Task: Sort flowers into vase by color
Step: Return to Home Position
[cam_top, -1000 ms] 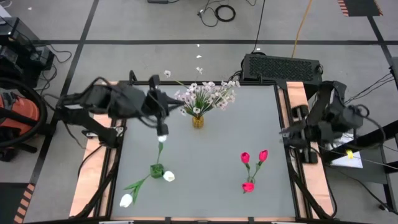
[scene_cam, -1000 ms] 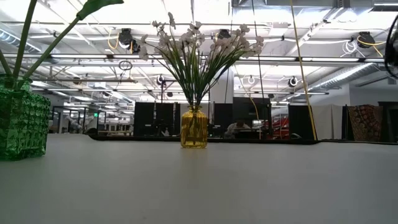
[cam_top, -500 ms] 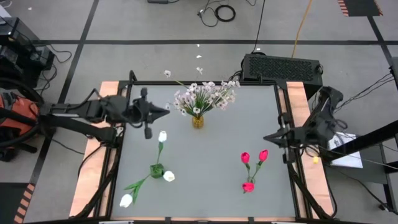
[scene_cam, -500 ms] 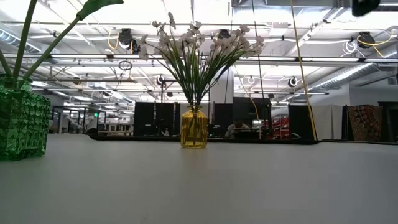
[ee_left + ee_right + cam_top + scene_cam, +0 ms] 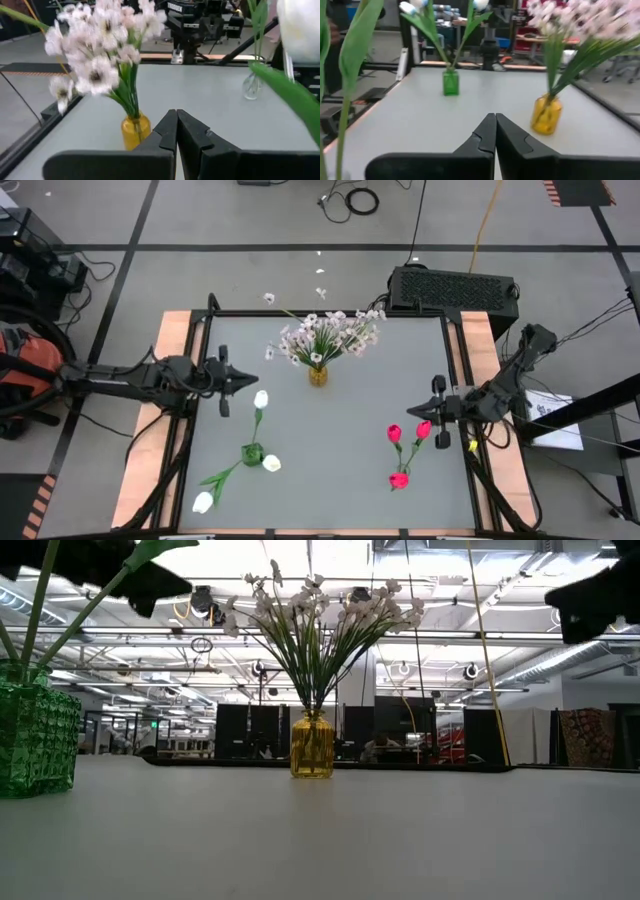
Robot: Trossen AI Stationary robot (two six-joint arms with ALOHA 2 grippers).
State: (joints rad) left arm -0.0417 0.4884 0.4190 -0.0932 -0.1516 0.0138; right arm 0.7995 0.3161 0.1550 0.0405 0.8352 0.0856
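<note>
The left arm (image 5: 150, 377) has drawn back from over the white tulips (image 5: 261, 399) to the left edge of the desk (image 5: 330, 480), and the left jaws are pressed together on nothing. Those tulips stand in the green vase (image 5: 253, 452), near-left, their stems fanning up and outward (one leans toward the near-left corner). At the far middle the lilac spray (image 5: 325, 332) rises upright from the yellow vase (image 5: 318, 375). The red tulips (image 5: 423, 429) sit near-right in a clear vase (image 5: 250, 87), stems tilted apart. The right arm (image 5: 490, 395) has swung in to the right edge, right jaws together, empty. Each colour has its vase, so sorting looks finished.
</note>
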